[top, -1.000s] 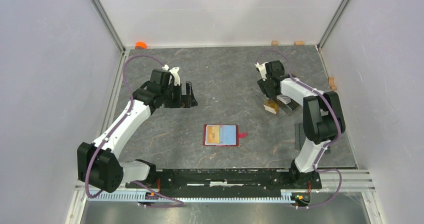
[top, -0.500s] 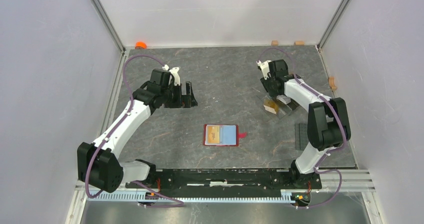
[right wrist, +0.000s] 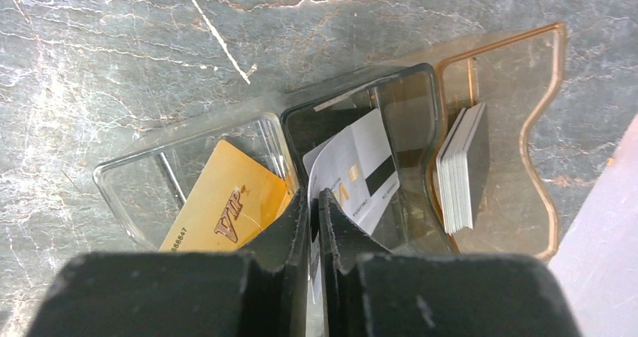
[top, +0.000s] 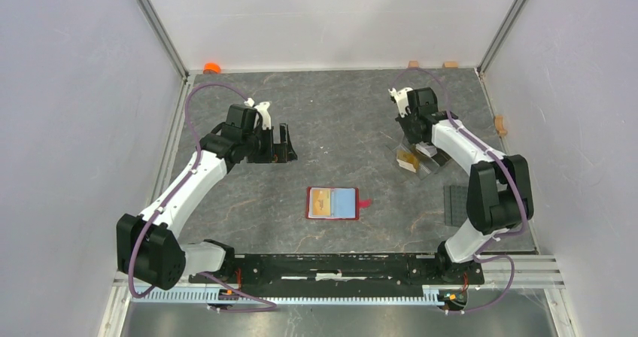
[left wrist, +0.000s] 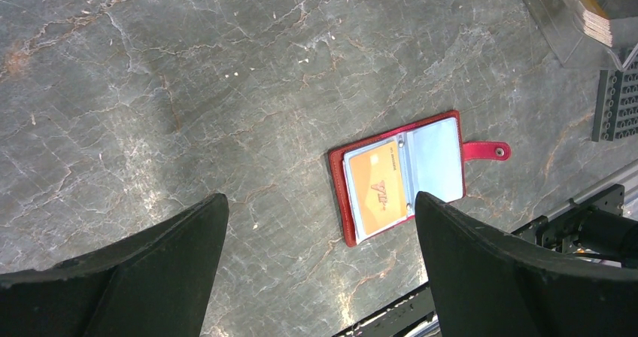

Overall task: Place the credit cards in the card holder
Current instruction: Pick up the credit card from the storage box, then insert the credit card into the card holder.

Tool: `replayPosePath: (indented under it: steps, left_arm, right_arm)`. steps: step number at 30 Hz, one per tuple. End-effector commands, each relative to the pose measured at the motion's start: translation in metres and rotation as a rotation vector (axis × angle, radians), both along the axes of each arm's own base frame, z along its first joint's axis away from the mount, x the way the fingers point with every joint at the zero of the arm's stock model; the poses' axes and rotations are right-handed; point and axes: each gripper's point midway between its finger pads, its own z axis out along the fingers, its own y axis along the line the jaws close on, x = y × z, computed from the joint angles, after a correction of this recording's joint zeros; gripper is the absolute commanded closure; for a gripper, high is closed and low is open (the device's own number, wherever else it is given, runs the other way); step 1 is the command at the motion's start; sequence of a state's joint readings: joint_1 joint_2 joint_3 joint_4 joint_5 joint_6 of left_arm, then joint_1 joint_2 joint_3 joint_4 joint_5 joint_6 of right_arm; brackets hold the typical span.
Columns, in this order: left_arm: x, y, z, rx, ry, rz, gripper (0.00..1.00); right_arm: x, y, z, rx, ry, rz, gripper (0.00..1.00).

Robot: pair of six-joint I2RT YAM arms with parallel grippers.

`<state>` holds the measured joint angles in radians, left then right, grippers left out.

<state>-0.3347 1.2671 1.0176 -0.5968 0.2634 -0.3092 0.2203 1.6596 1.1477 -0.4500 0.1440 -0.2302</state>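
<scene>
The work surface is a grey, veined table enclosed by plain white walls. The right gripper stands at the far right over a row of three transparent compartments. Its jaws are drawn almost together, leaving a thin slit, and the edge of the white card sits in that slit, pinched.

- Smoky compartment: the white card, tilted, black stripe showing.
- Clear compartment: a stack of gold cards marked "VIP", leaning.
- Amber compartment: a stack of cards, standing on edge.

The card holder lies open and flat at mid-table, well apart from both grippers. Its left sleeve holds an orange card; the right sleeve reads pale blue – whether a card is inside cannot be told. The left gripper hangs at the far left with jaws spread wide, holding nothing.

A dark studded plate lies near the right edge. The lower part of the white card is hidden behind the fingers.
</scene>
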Motion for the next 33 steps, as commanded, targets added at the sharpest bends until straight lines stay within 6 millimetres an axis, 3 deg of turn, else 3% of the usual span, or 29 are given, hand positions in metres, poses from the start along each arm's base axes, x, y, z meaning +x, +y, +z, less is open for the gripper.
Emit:
replayPosePath:
  steps: [1,5,10,13,16,21,26,29,33]
  left_arm:
    - [0.003,0.004,-0.001,0.03,-0.034,-0.032,0.0]
    - [0.003,0.002,0.0,0.02,-0.04,-0.043,0.0]
    - [-0.003,-0.01,0.01,-0.046,-0.077,-0.11,0.03]
    - [-0.011,-0.023,0.02,-0.101,-0.113,-0.181,0.06]
    - [-0.025,-0.041,0.032,-0.141,-0.169,-0.285,0.08]
    - [-0.065,-0.077,0.045,-0.192,-0.242,-0.521,0.08]
    - [-0.112,-0.108,0.049,-0.26,-0.27,-0.743,0.07]
    - [-0.127,-0.117,0.047,-0.294,-0.245,-0.804,0.07]
    - [-0.134,-0.123,0.042,-0.294,-0.22,-0.829,0.08]
  right_arm:
    - [-0.013,-0.001,0.013,0.015,0.005,-0.033,0.92]
    - [-0.011,-0.008,0.037,-0.002,-0.055,-0.069,0.98]
    - [-0.003,-0.011,0.099,0.025,-0.205,-0.111,1.0]
    - [-0.007,0.01,0.131,0.134,-0.246,-0.043,1.0]
    - [-0.021,0.041,0.147,0.247,-0.234,0.042,1.0]
    - [-0.073,0.122,0.136,0.487,-0.078,0.309,1.0]
    - [-0.156,0.199,0.113,0.718,0.154,0.612,1.0]
    - [-0.198,0.227,0.116,0.881,0.258,0.742,1.0]
    - [-0.226,0.238,0.123,1.008,0.349,0.831,1.0]
